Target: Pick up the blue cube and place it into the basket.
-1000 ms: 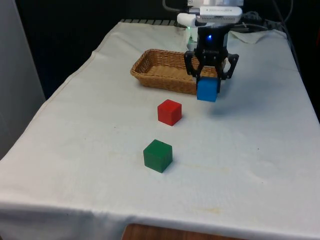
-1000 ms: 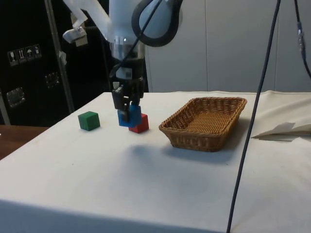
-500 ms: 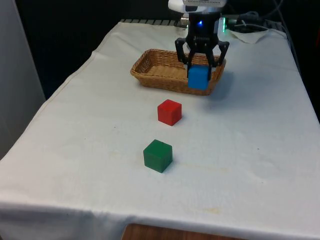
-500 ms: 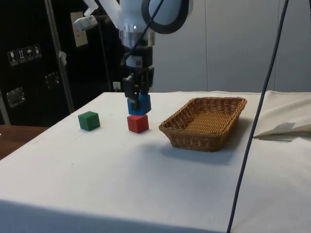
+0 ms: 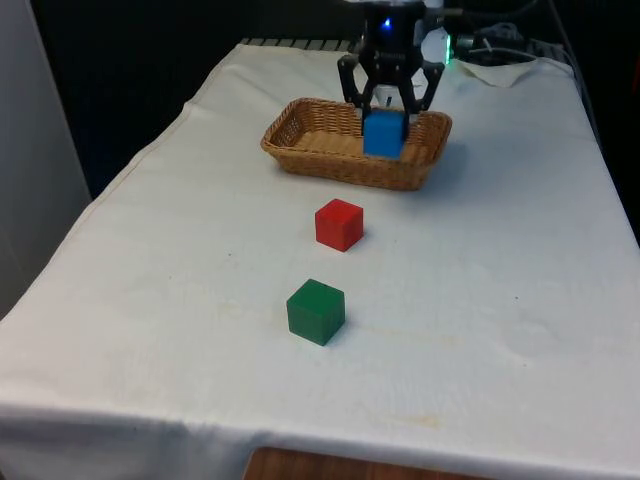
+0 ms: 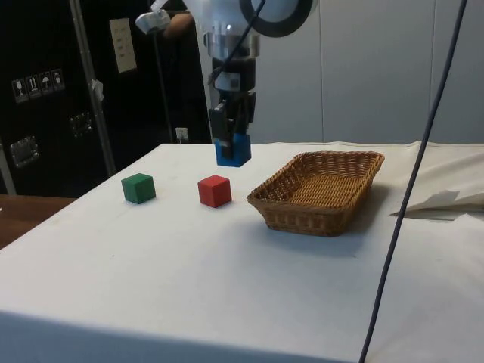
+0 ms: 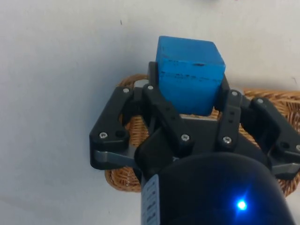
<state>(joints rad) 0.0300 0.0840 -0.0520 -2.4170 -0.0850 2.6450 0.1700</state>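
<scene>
Your gripper (image 5: pixel 383 112) is clamped on the blue cube (image 5: pixel 383 133), one finger on each of two opposite faces, and the cube hangs clear of the surface (image 5: pixel 480 300). In the front view you see it in front of the wicker basket (image 5: pixel 310 150), over the part of the basket nearer that view's right. From the side camera the cube (image 6: pixel 232 150) sits in the air short of the basket's (image 6: pixel 302 208) near end rim, between it and the red cube (image 6: pixel 215 190), so you cannot tell from these pictures whether it is truly above the basket's inside or just beside its edge. At the wrist the cube (image 7: pixel 190 74) shows gripped between the black fingers (image 7: pixel 154 77) with white cloth beyond it and wicker rim (image 7: pixel 126 136) behind the gripper's links. The red cube (image 5: pixel 339 223) rests on the surface in front of the basket, and the green cube (image 5: pixel 316 311) lies nearer the front camera, apart from the red one; both stand on the cloth, untouched by the gripper
</scene>
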